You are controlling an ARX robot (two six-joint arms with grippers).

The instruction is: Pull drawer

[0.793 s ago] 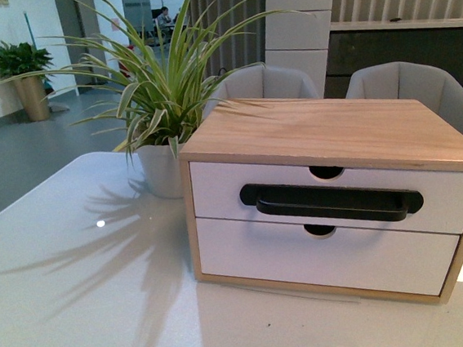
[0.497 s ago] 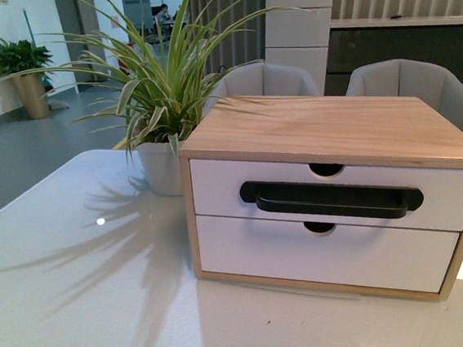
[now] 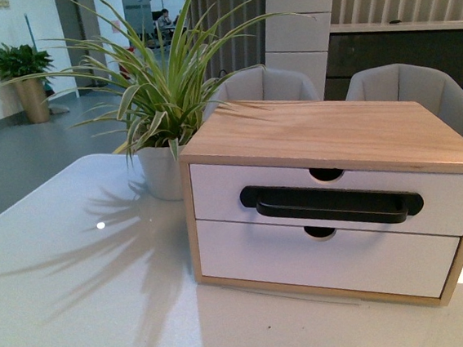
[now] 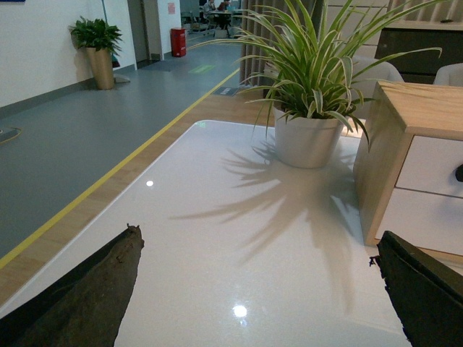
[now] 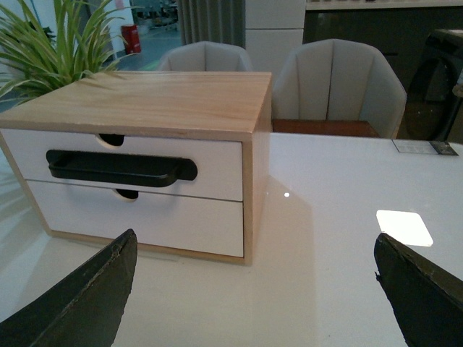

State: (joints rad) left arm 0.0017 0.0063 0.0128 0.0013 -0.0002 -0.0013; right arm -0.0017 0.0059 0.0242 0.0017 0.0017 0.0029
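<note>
A light wood cabinet (image 3: 326, 131) stands on the white table (image 3: 81, 311). Its upper drawer (image 3: 216, 187) has a white front, a long black bar handle (image 3: 331, 202) and a half-round notch, and sits flush and closed. The right wrist view shows the same drawer (image 5: 217, 163) and handle (image 5: 119, 168) ahead of my right gripper (image 5: 255, 238), which is open, empty and well short of the cabinet. My left gripper (image 4: 257, 238) is open over bare tabletop, with the cabinet (image 4: 394, 123) off to one side. Neither arm shows in the front view.
Below the drawer is a plain white drawer front (image 3: 322, 259) with only a notch. A potted striped plant (image 3: 158, 90) in a white pot (image 3: 161, 170) stands against the cabinet's left side. Grey chairs (image 3: 420, 90) stand behind the table.
</note>
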